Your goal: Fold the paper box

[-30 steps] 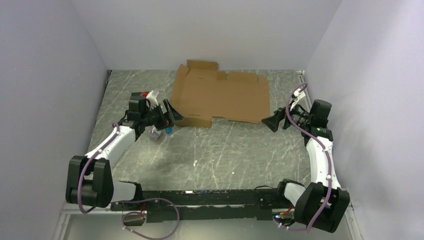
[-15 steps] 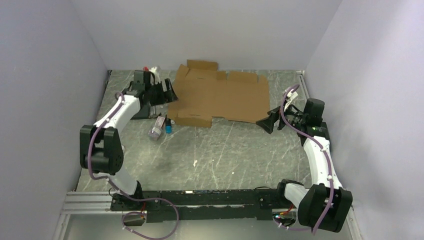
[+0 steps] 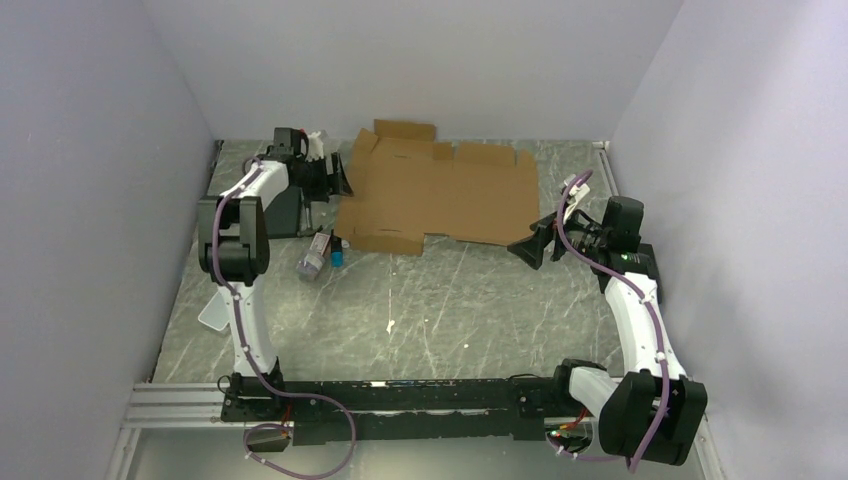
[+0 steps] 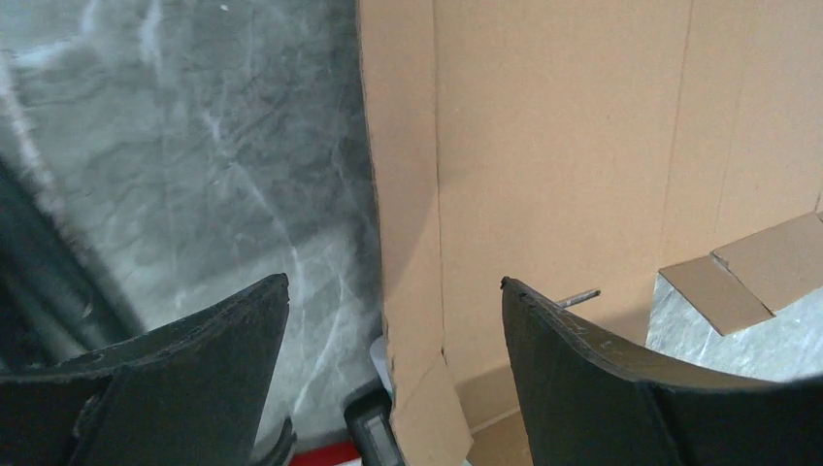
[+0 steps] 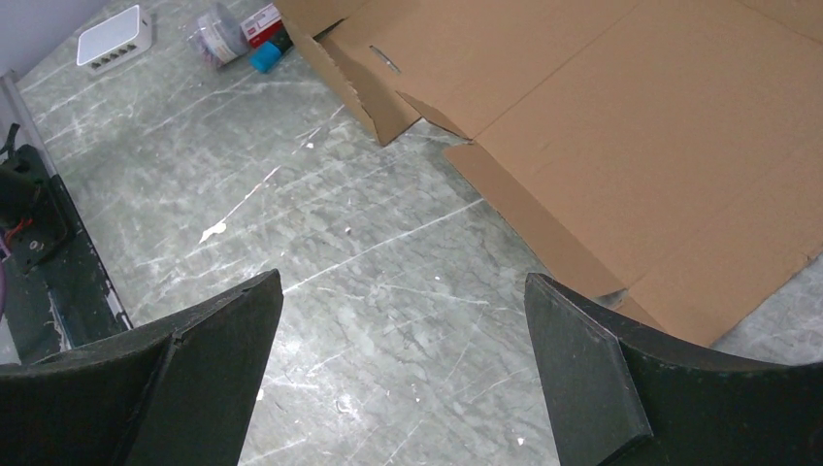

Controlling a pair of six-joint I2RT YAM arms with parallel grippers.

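Our cardboard box (image 3: 440,195) lies flat and unfolded at the far side of the surface (image 3: 430,300). The left pincer (image 4: 393,286), over its left edge, and the right pincer (image 5: 403,282), off its near right corner, both gape wide, empty. A shallow grab, we judge, could shove the sheet or crease a flap.

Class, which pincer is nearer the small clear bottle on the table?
Left. The left pincer is just beyond the bottle, at the paper box's left edge; the right pincer is far off, by its right corner.
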